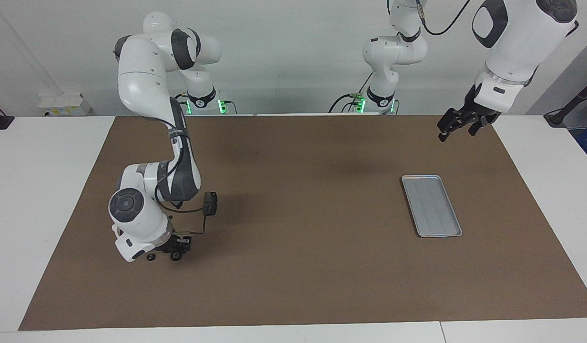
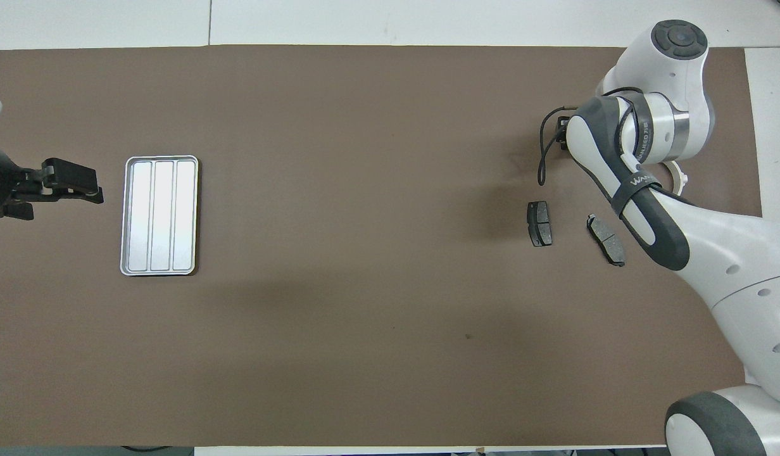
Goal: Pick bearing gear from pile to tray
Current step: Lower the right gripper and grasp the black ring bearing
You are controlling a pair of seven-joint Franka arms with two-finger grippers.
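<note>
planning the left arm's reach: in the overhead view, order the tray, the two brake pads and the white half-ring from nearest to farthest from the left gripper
1. Tray, right beside the left gripper at the left arm's end.
2. Brake pad nearer mid-table, toward the right arm's end.
3. Second brake pad, just beside the right arm.
4. White half-ring, mostly hidden by the right arm.
</note>
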